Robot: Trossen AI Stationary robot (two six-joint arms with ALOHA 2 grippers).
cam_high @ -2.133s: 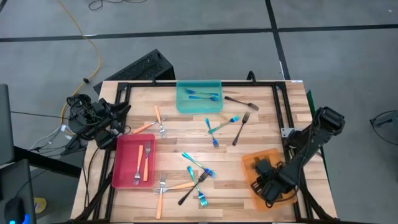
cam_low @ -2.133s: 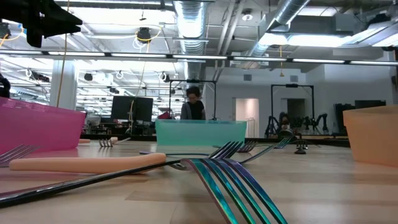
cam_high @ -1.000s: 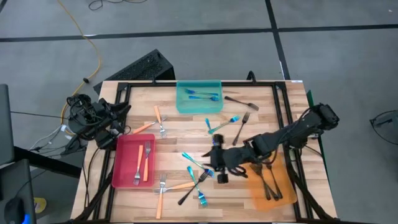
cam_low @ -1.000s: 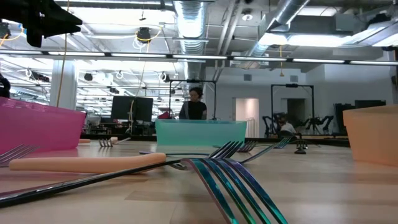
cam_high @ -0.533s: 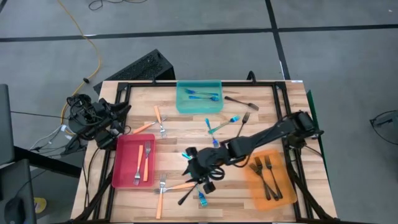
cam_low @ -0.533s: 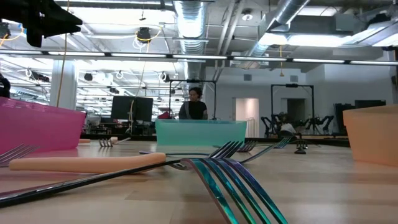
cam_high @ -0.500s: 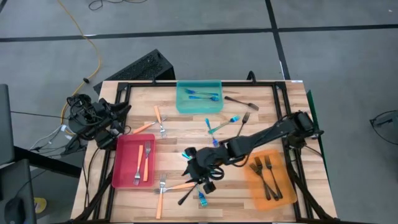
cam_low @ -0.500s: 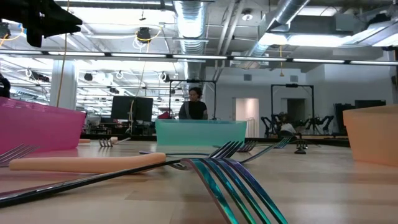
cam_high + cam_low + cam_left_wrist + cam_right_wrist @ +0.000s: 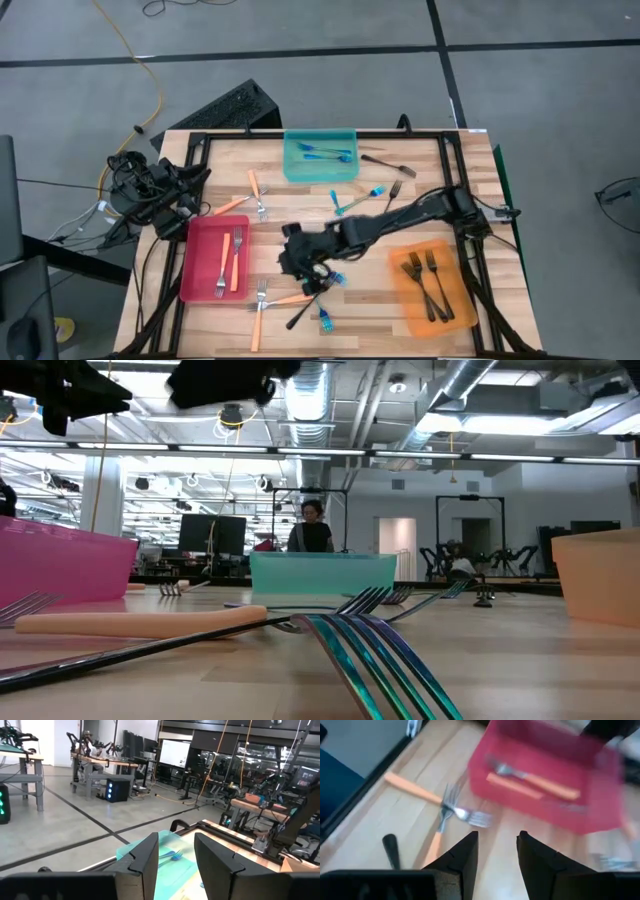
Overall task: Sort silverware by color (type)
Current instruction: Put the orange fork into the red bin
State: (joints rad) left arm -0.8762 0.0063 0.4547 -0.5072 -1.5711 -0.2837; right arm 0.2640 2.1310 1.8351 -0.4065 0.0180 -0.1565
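Loose forks lie crossed just below the right pincer (image 9: 297, 262): an orange-handled, silver-tined fork (image 9: 285, 299), a dark grey-black metal fork (image 9: 305, 309) and blue-teal forks (image 9: 326, 320). The pincer hovers empty, jaws spread, likely lining up a pick. Beside it the flat red tray (image 9: 213, 262) holds orange forks; the orange tray (image 9: 432, 287) well to the right holds dark ones. The left pincer (image 9: 176, 854) waits spread off the wooden worktop (image 9: 280, 205).
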